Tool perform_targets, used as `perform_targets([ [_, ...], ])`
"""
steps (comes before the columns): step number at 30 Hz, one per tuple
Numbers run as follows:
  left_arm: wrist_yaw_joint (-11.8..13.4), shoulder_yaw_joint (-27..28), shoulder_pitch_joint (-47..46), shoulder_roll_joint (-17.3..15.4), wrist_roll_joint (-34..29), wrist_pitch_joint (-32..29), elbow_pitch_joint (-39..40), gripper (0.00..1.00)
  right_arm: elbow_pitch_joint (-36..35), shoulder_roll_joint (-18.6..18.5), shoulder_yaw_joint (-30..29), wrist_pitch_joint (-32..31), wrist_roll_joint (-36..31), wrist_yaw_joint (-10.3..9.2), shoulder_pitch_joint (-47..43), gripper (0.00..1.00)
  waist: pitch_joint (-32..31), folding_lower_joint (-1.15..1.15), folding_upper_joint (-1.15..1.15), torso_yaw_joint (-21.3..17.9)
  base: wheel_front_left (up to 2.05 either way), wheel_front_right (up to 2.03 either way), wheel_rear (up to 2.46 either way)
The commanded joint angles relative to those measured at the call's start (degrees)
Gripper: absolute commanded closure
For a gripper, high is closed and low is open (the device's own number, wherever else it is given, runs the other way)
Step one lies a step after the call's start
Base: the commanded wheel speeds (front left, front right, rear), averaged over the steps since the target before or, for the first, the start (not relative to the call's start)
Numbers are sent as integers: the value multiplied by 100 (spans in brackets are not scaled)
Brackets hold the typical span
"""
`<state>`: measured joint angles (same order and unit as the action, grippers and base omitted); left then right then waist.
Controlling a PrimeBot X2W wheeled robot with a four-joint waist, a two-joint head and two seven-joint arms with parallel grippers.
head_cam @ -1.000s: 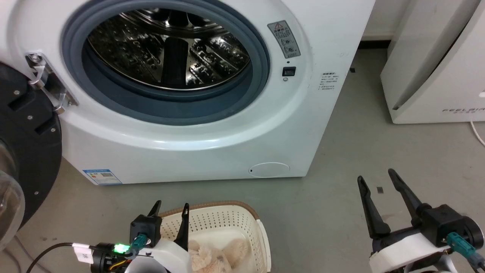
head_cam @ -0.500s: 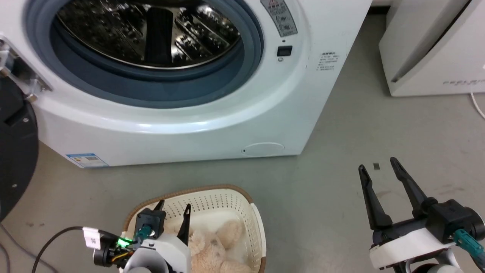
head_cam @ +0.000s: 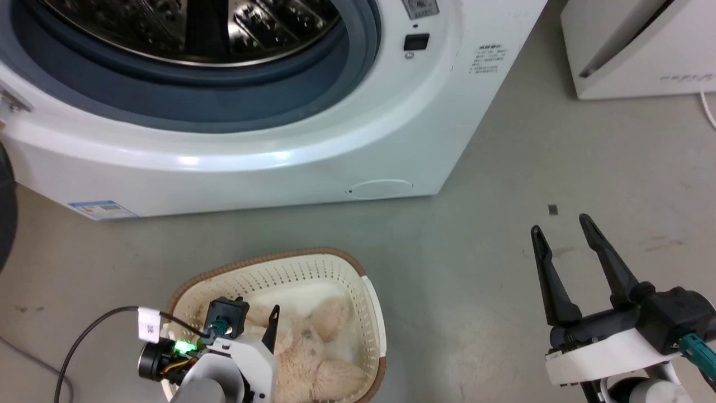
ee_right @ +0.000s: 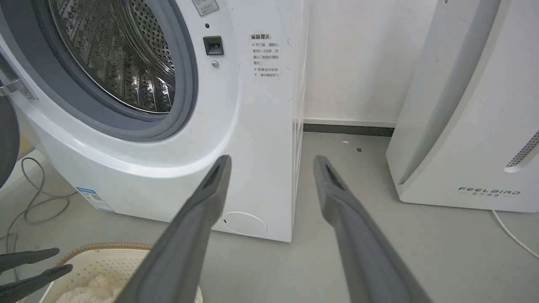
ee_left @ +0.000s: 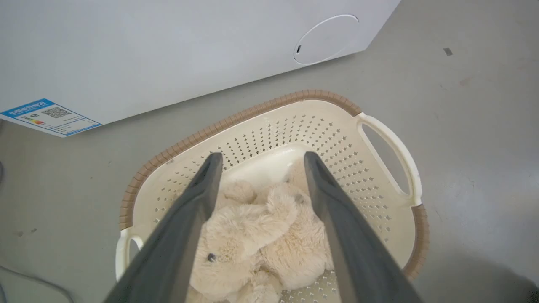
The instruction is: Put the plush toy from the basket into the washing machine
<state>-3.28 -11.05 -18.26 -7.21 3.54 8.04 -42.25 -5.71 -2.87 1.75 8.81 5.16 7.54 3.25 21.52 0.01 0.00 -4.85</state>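
I hang my left gripper (ee_left: 262, 156) open, empty, over the plush toy (ee_left: 257, 235) in the basket (ee_left: 252, 111) to pinch it; right gripper (head_cam: 560, 223) idles open

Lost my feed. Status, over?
Left pincer open over plush toy in basket. Right pincer open, empty. Washing machine mouth unblocked.

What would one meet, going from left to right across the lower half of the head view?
white tag → left gripper, open → plush toy → right wall of the basket → right gripper, open
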Motion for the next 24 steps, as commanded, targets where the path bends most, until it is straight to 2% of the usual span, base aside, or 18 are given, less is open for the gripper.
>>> perform_targets([
  [1, -50, -55, -156, -44, 15, -7, -140, 0, -48, 0, 18, 60, 39, -3, 102, 0, 103, -1, 0, -25, 0, 0, 0],
  [15, -182, -634, -901, -359, -122, -228, -1145, 0, -230, 0, 57, 226, 202, -4, 294, 0, 901, -1, 0, -209, 0, 0, 0],
  [24, -267, -1338, -1412, -587, -377, -336, -1708, 0, -309, 0, -17, 333, 259, -4, 418, 0, 1411, -1, 0, -307, 0, 0, 0],
])
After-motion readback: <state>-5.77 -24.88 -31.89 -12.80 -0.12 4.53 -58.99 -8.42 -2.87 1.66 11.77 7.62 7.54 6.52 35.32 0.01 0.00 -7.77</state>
